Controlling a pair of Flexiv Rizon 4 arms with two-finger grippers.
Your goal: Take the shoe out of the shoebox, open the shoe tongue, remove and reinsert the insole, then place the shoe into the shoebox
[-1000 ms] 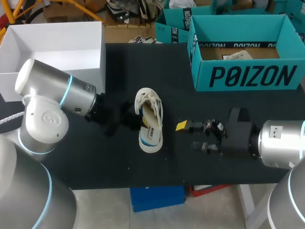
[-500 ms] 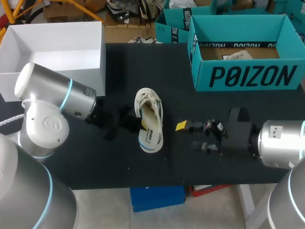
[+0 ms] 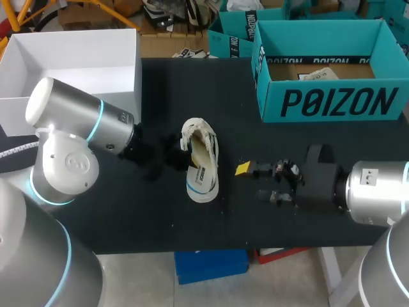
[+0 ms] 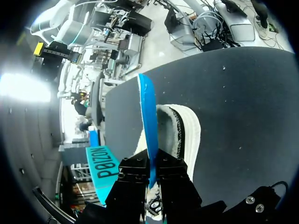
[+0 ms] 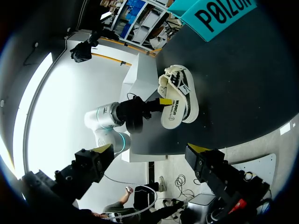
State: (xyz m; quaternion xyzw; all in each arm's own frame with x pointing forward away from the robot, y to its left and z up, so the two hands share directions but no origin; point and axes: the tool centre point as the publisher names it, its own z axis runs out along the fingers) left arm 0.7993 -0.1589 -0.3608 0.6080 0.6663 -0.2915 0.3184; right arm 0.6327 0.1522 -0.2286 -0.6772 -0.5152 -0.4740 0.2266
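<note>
Roughly midway between the far and near edges of the black worktop (image 3: pixel 307 144), a little left of its middle, lies the shoe (image 3: pixel 203 182); its long axis runs from the far edge toward the near one, almost square to both, with the laced end pointing away from us and the plainer end toward the near edge; our left claw (image 4: pixel 153 163) is right against the shoe's left flank, its fingers pressed together on the thin blue insole (image 4: pixel 145 116), which stands on edge between them and rises ahead of the claw over the shoe's opening; our right claw (image 3: pixel 254 182) hangs well above the worktop near the shoe's right side, apart from it, with its fingers spread wide; the teal shoebox (image 3: pixel 332 102) stands open at the far right corner, well apart from the shoe; bare worktop shows between shoe and shoebox, and a free band runs along the near edge in front of the shoe and both claws.
</note>
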